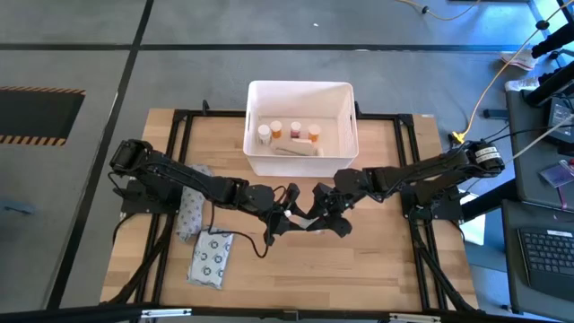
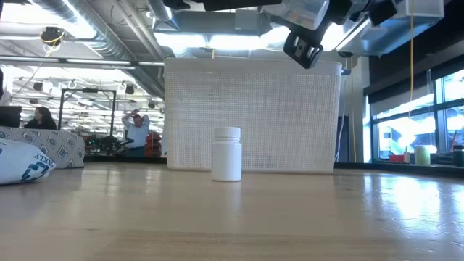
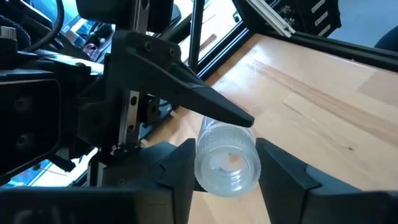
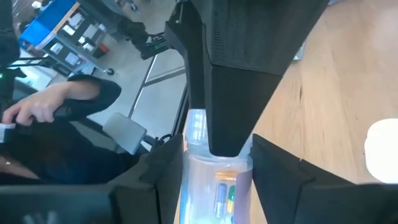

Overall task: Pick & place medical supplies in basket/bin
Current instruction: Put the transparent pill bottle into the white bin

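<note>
A small clear vial (image 3: 227,158) with coloured pills inside (image 4: 219,186) hangs above the table's middle, between both grippers. My left gripper (image 1: 285,220) and my right gripper (image 1: 327,211) meet there tip to tip, each shut on the vial. The white bin (image 1: 300,87) stands at the far middle of the table, with four bottles, two of them orange-capped, and a flat item inside. A white bottle (image 2: 226,154) stands upright on its base in front of the bin (image 2: 254,109). My left gripper has the vial's round wall (image 3: 202,165) pinched between its two fingers, at the end that faces its wrist. The fingers come slanting down from the table's left. The vial is lifted clear of the table, with a right finger (image 3: 205,102) lying over it. My right gripper pinches the vial's clear wall (image 4: 189,180) between its two fingers, coming slanting down from the table's right. The vial lies along the fingers, clear of the table. A left finger (image 4: 230,93) covers its far part.
Two flat packets lie on the table's left, one with a ring pattern (image 1: 211,258) and one farther back (image 1: 191,211). Bare wood shows along the near edge and the right. The white bottle (image 4: 382,152) stands close below the grippers. People sit in the room behind.
</note>
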Robot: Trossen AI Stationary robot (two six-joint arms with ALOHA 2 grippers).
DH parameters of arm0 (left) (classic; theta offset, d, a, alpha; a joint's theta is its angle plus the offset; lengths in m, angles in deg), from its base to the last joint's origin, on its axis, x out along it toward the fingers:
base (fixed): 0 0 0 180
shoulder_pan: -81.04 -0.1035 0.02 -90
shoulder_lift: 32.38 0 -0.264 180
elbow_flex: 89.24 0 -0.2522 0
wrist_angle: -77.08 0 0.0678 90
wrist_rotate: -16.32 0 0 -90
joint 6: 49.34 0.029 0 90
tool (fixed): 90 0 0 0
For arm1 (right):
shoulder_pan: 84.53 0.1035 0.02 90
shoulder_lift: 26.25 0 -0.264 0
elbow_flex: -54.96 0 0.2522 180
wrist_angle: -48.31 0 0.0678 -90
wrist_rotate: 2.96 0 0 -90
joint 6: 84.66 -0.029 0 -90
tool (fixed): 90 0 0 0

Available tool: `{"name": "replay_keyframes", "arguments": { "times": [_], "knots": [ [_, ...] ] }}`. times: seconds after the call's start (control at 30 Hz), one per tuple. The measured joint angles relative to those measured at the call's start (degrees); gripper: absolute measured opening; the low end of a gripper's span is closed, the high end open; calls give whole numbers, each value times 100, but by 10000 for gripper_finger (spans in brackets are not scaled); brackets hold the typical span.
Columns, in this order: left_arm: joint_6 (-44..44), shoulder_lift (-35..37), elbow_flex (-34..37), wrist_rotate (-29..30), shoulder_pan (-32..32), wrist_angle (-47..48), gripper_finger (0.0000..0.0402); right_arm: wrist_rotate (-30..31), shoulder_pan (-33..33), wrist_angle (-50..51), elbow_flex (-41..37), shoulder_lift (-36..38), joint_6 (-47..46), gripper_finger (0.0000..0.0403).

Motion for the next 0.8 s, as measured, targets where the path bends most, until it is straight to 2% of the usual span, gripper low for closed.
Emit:
{"name": "replay_keyframes", "arguments": {
  "times": [0.13,0.33,0.53,0.63,0.8],
  "knots": [
    [-159,3,-2,-10,0,8,144,-73,1,-19,0,0,15,186],
    [-374,16,0,-17,2,281,143,-193,-14,208,0,8,273,270],
    [-588,208,2,84,0,497,144,-395,-33,1242,0,11,177,328],
    [-659,399,-6,431,-2,733,144,-254,-34,2012,0,11,136,336],
    [-938,592,-714,1683,-199,2192,144,38,58,2822,0,11,-14,337]
  ]
}}
